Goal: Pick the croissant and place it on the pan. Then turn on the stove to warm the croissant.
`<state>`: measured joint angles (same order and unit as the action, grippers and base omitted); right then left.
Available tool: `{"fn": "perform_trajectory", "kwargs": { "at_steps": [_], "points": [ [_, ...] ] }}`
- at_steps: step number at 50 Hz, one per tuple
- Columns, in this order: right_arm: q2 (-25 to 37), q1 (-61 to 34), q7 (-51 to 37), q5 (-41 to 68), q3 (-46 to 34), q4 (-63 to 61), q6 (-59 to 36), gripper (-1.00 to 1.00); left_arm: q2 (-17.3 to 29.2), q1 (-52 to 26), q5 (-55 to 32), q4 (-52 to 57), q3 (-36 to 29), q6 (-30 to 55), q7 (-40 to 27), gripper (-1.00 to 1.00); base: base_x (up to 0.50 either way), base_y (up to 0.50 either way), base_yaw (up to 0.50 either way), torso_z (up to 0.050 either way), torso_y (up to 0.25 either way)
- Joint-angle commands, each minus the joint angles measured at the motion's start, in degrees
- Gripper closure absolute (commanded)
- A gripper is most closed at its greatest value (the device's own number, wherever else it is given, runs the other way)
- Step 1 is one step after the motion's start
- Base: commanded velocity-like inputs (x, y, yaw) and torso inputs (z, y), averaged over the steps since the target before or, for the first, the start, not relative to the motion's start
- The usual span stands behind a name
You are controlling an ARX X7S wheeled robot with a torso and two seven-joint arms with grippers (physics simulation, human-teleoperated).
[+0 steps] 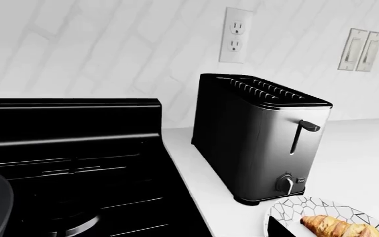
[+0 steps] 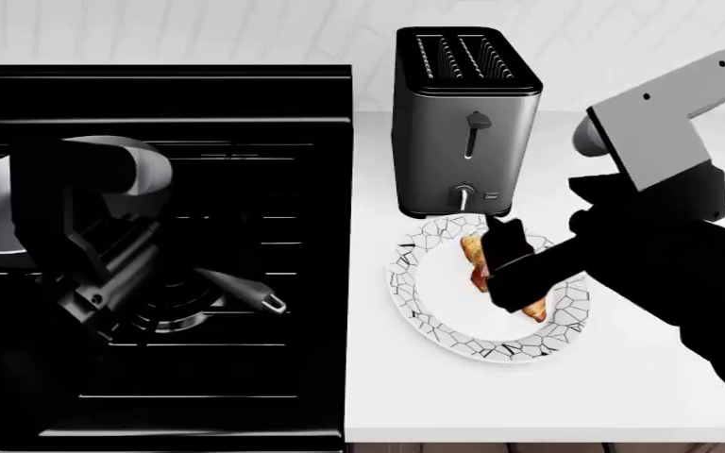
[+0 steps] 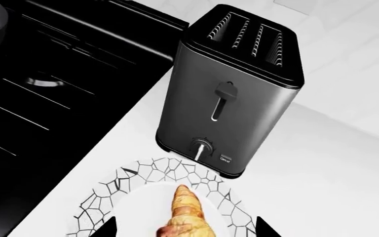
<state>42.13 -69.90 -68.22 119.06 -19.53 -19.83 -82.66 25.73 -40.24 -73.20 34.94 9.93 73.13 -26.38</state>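
In the head view the right arm (image 2: 665,236) is mostly matte black, built of blocky, angular segments, with one pale grey link (image 2: 649,118) near the top with a smooth, rounded end; a small dark dot marks its upper end. Its black right tool (image 2: 504,269) ends in two claw-like fingers that narrow to tips. In the right wrist view only two dark pointed tips (image 3: 107,228) of that tool show. The left arm (image 2: 86,236) is also black, with a curved grey cuff (image 2: 136,160) and glossy, rounded metallic links further down. No cables or printed markings are visible.
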Motion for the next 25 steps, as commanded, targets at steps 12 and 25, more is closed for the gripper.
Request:
{"fn": "perform_trajectory", "kwargs": {
  "at_steps": [12, 25],
  "points": [
    [0.2, -1.2, 10.8, -7.1, -4.2, 6.6, -5.3, -1.00, 0.6, 0.2, 1.8, -0.8, -1.4, -2.5, 1.1, -1.00, 0.00, 0.00, 0.00, 0.000, 0.000],
    [-0.5, -2.4, 16.7, -13.0, -7.6, 8.7, -4.9, -1.00, 0.9, 0.6, 3.4, -1.9, -2.7, -4.1, 2.3, -1.00, 0.00, 0.00, 0.00, 0.000, 0.000]
  ]
}}
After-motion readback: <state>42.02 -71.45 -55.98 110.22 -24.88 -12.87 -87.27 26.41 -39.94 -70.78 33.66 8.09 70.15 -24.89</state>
